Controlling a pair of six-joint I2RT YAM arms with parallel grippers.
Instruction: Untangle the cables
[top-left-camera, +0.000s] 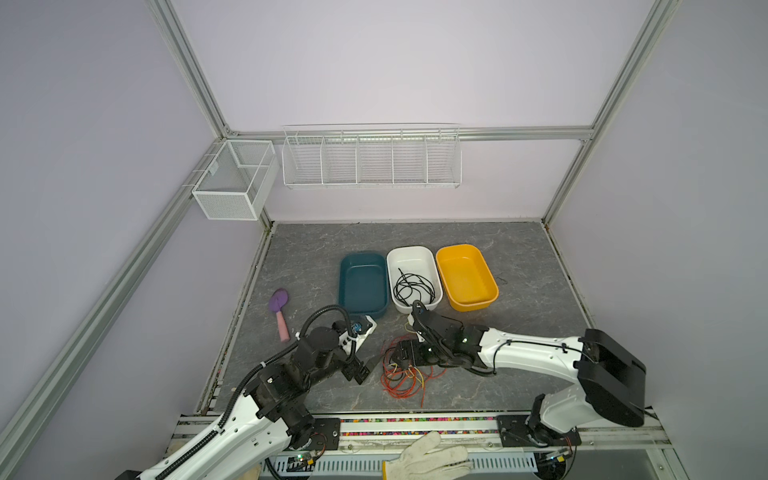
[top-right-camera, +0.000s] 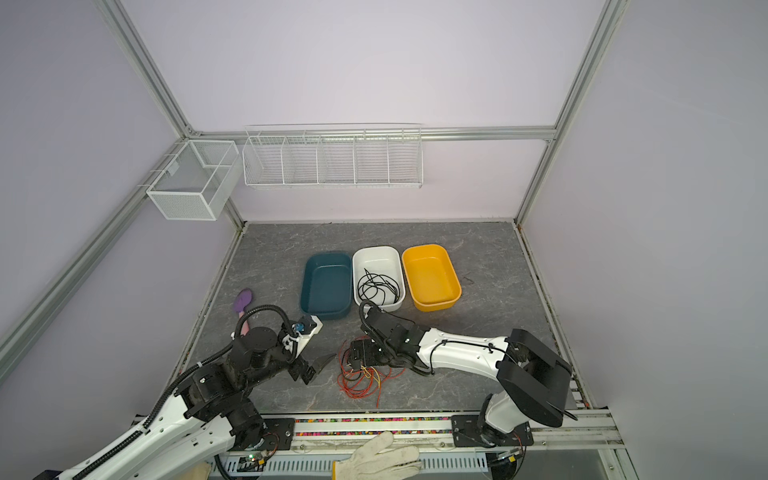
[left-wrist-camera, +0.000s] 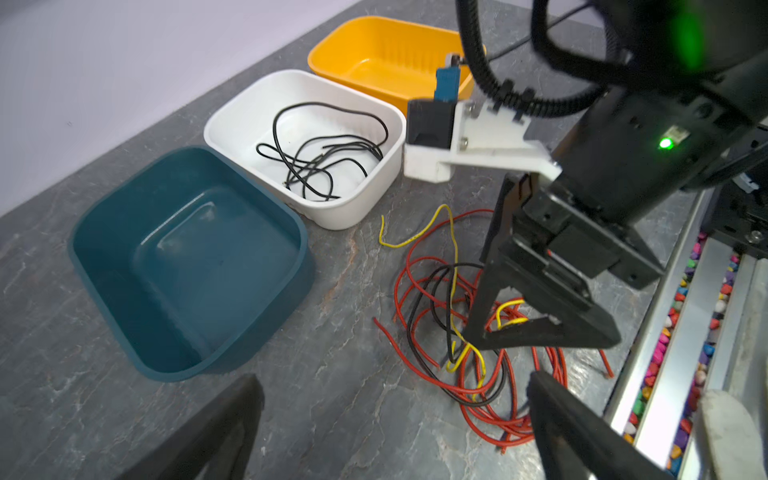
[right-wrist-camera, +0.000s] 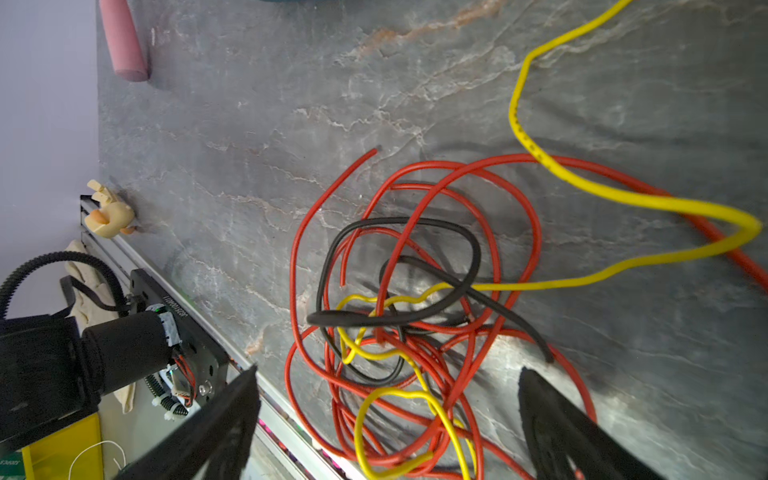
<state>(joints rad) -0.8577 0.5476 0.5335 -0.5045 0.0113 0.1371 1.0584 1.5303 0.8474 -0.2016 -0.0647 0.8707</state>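
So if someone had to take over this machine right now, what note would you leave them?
Left fingers: open, empty, beside the pile.
Right fingers: open, empty, over the pile.
Cables: some black cables lie in the white tub; the pile of red, yellow and black ones sits tangled on the table.
Done: those black cables are out.
Left: pull the pile apart. The blue tub and yellow tub hold nothing.
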